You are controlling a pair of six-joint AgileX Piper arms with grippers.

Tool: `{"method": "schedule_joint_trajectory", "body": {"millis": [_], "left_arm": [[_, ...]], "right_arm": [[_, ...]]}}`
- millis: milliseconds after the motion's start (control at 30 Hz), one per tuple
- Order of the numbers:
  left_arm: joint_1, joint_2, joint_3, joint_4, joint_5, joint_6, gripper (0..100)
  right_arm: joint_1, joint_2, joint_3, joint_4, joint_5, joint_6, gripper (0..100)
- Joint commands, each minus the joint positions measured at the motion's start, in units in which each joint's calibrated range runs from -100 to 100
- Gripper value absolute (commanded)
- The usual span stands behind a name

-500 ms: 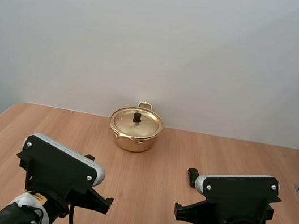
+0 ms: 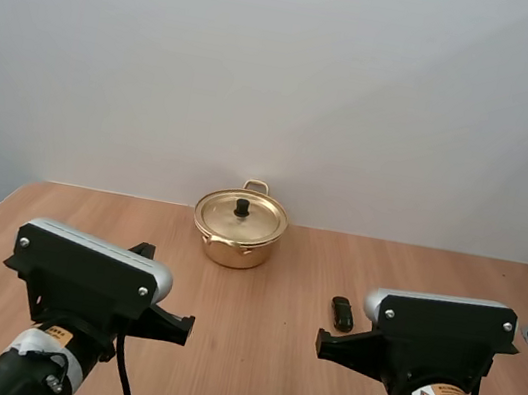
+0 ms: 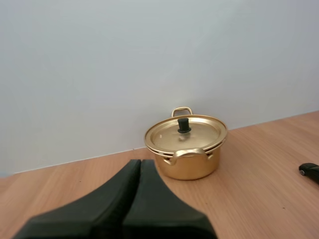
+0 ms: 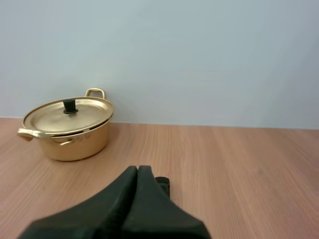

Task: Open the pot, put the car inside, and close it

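Both fingers of the left gripper lie together on nothing; likewise the right gripper. Pot (lid on) sits mid-table, far side; car lies just past the right gripper.

The high view looks from behind and above, forward and down over the worktop, towards a plain wall. The left arm and the right arm are very near to this camera. The pot stands far from it, close to the wall. Each wrist view sits low, just above the worktop, looks forward along its own jaws and faces the same wall. The left wrist camera sees the pot straight ahead, rather near. The right wrist camera sees the car just past its jaws and the pot farther off. All three views share the pot, the car and the back of the worktop.
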Motion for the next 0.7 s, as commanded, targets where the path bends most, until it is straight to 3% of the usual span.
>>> {"method": "schedule_joint_trajectory", "body": {"millis": [0,200,367,467,667], "left_arm": [[0.01,6.9,-3.2,0.3,-0.1,0.1,0],[0.01,30.0,-15.8,0.9,-0.4,0.0,0],[-0.1,49.2,-27.1,0.5,16.4,-0.8,0],[-0.1,57.3,-31.6,-1.2,18.6,2.9,0],[-0.1,69.1,-42.3,-4.4,17.2,6.2,0]], "right_arm": [[0.0,5.9,-5.1,-0.1,0.4,0.1,0],[-0.6,25.6,-19.5,-0.8,13.1,0.1,0],[-0.6,42.6,-30.4,-4.8,24.0,0.1,0],[-0.6,49.0,-33.1,-2.6,23.3,0.4,0],[-0.6,54.3,-35.2,-2.2,11.4,0.4,0]]}}
